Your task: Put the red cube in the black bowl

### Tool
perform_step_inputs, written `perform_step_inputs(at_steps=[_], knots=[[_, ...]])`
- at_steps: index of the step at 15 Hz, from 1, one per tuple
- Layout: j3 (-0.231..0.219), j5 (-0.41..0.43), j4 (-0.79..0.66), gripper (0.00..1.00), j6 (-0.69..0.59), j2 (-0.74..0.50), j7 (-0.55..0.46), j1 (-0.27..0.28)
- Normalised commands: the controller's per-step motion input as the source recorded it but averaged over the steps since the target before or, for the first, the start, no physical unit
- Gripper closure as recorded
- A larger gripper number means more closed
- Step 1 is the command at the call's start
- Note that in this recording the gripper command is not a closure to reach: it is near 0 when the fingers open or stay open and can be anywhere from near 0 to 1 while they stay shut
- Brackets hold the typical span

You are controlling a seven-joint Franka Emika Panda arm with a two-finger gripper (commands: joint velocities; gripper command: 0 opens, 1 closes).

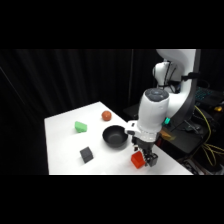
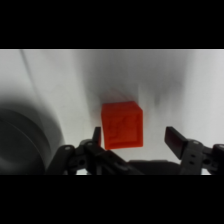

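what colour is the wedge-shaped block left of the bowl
Green. The wedge-shaped block shows best in the side view, on the white table left of the black bowl.

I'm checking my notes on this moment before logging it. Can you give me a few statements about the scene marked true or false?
1. The cube sits on the table, not in the bowl. True.
2. The hand has its fingers shut on the cube. False: the fingers are open, one on each side of the cube, with a clear gap on one side.
3. The bowl holds the ball. False: the bowl is empty, and the ball lies on the table behind it.
4. A green block and a dark grey block lie on the table left of the bowl in the side view. True.
5. The hand hovers above the bowl. False: it is down at the cube, beside the bowl.
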Motion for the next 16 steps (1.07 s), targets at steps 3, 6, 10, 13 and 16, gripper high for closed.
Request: perform_step_inputs(at_steps=[3, 6, 10, 13, 16], knots=[[-0.143, -0.004, -0.08, 0.00, 0.24, 0.06, -0.22, 0.107], [-0.102, 0.070, -0.06, 0.00, 0.27, 0.07, -0.27, 0.065], [-0.146, 0.072, -0.07, 1.00, 0.24, 0.00, -0.22, 0.123], [-0.151, 0.075, -0.08, 1.00, 0.17, -0.06, -0.17, 0.151], [-0.082, 0.126, -0.07, 1.00, 0.05, -0.07, -0.18, 0.098]])
